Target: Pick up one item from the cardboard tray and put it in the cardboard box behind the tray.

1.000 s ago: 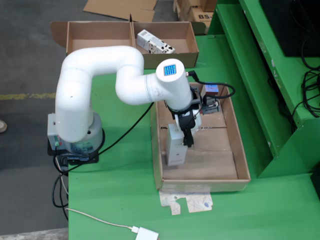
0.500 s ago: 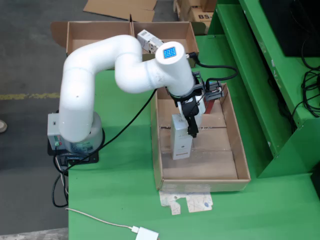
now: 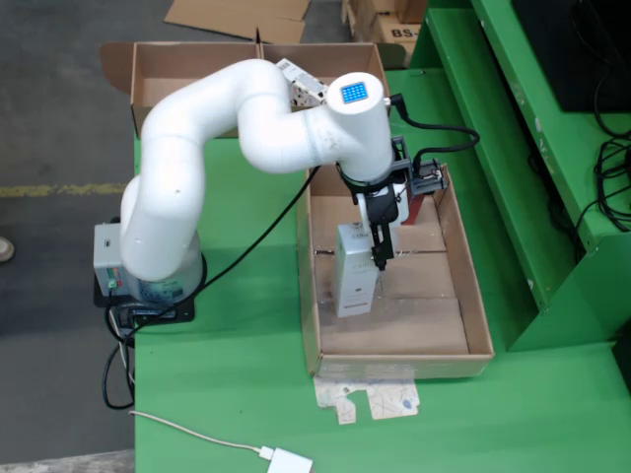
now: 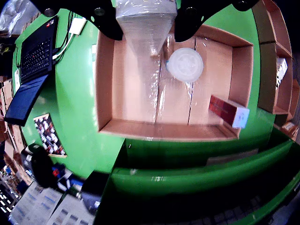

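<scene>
My gripper hangs over the open cardboard tray, with its black fingers closed on either side of a tall white box wrapped in clear plastic. In the wrist view the wrapped box fills the gap between the fingers and points down at the tray floor. I cannot tell whether its lower end touches the floor. A round white lid and a red box lie in the tray. The red box is at the tray's far end. The cardboard box stands behind the tray.
The cardboard box behind holds a white item. My white arm's base stands left of the tray. A green shelf frame runs along the right. A paper scrap and a white plug with cable lie in front. A laptop sits nearby.
</scene>
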Robot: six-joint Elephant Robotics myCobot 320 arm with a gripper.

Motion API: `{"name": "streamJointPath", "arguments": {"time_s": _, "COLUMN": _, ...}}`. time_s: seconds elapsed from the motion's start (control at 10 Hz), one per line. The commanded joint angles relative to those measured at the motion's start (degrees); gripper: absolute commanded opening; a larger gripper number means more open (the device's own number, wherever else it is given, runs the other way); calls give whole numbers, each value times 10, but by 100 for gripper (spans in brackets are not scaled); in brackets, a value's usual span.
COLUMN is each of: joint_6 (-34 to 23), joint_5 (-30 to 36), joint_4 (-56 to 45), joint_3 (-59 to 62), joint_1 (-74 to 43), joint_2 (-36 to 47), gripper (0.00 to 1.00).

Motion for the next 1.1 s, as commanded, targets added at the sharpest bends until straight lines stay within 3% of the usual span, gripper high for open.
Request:
{"name": "streamJointPath", "arguments": {"time_s": 0.0, "joint_6": 14, "joint_5": -54, "joint_4": 26, "joint_3": 404, "joint_1": 50, "joint_2": -64, "gripper": 0}}
{"name": "streamJointPath", "arguments": {"time_s": 0.2, "joint_6": 12, "joint_5": -96, "joint_4": 125, "joint_3": 404, "joint_1": 74, "joint_2": -51, "gripper": 0}}
{"name": "streamJointPath", "arguments": {"time_s": 0.3, "joint_6": 12, "joint_5": -96, "joint_4": 125, "joint_3": 404, "joint_1": 74, "joint_2": -51, "gripper": 0}}
{"name": "streamJointPath", "arguments": {"time_s": 0.4, "joint_6": -10, "joint_5": -199, "joint_4": 235, "joint_3": 404, "joint_1": 131, "joint_2": -44, "gripper": 0}}
{"name": "streamJointPath", "arguments": {"time_s": 0.5, "joint_6": -10, "joint_5": -199, "joint_4": 235, "joint_3": 404, "joint_1": 131, "joint_2": -44, "gripper": 0}}
{"name": "streamJointPath", "arguments": {"time_s": 0.8, "joint_6": -78, "joint_5": -339, "joint_4": 380, "joint_3": 404, "joint_1": 199, "joint_2": -58, "gripper": 0}}
{"name": "streamJointPath", "arguments": {"time_s": 1.0, "joint_6": -96, "joint_5": -340, "joint_4": 437, "joint_3": 404, "joint_1": 208, "joint_2": -68, "gripper": 0}}
